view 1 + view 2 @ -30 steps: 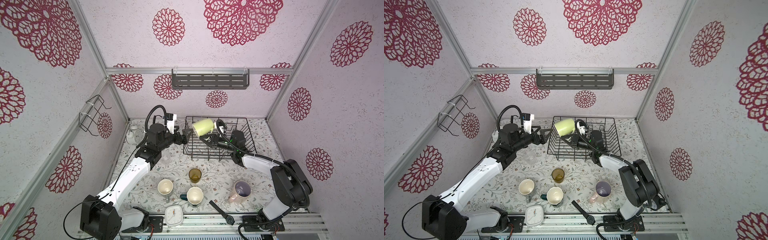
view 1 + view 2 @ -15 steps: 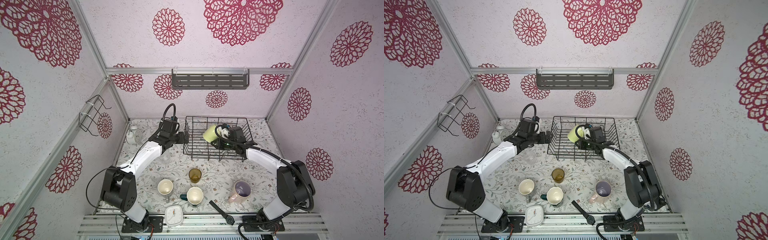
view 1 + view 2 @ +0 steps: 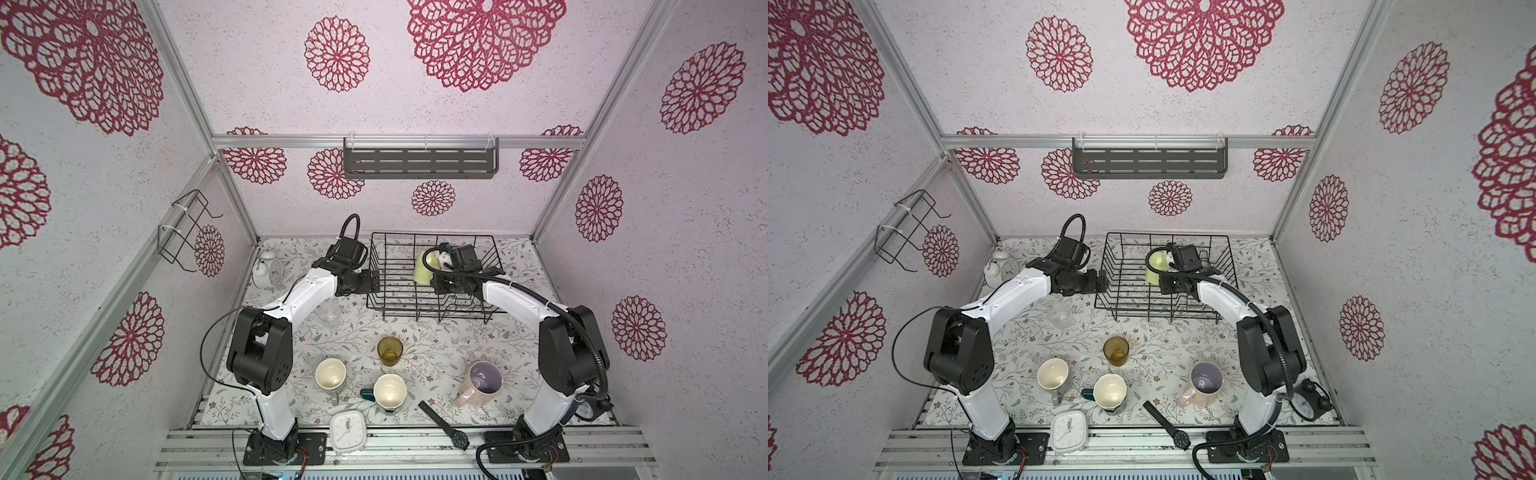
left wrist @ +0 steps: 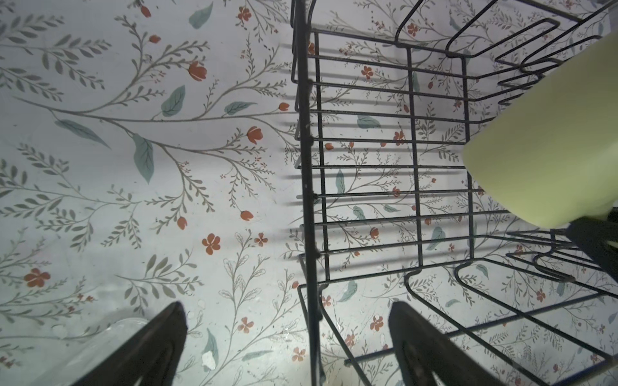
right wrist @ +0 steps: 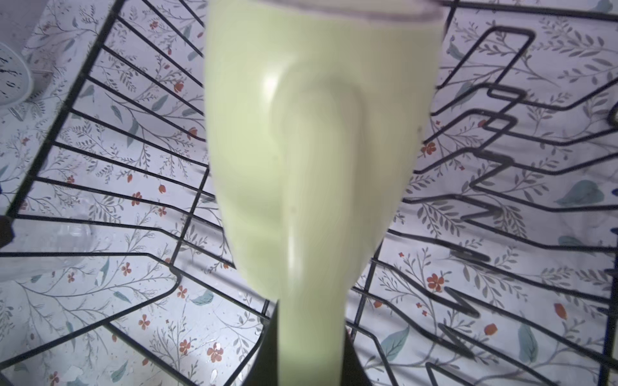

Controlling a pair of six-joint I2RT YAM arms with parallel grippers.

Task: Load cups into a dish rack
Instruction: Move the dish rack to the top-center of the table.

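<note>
My right gripper [image 5: 311, 320] is shut on the handle of the lime-green mug [image 5: 311, 133], which it holds tilted inside the black wire dish rack [image 3: 432, 319], as both top views show [image 3: 424, 266] [image 3: 1156, 266]. The left gripper [image 4: 284, 307] is open and straddles the top wire of the rack's left wall [image 4: 306, 167], gripping nothing. On the mat in front stand a clear glass [image 3: 328, 314], an amber tumbler [image 3: 390, 351], a grey mug [image 3: 330, 374], a teal mug [image 3: 389, 390] and a pink mug [image 3: 482, 382].
A round white alarm clock [image 3: 266, 272] stands at the back left. A square white clock [image 3: 348, 430] and a wristwatch [image 3: 444, 426] lie at the front edge. A black alarm clock [image 3: 1310, 401] sits behind the right arm's base. Grey shelf [image 3: 419, 162] and wire holder [image 3: 187, 228] hang on walls.
The right gripper has carried the lime-green mug rightward and down into the rack. The left arm has dropped low, its gripper staying at the rack's left wall.
</note>
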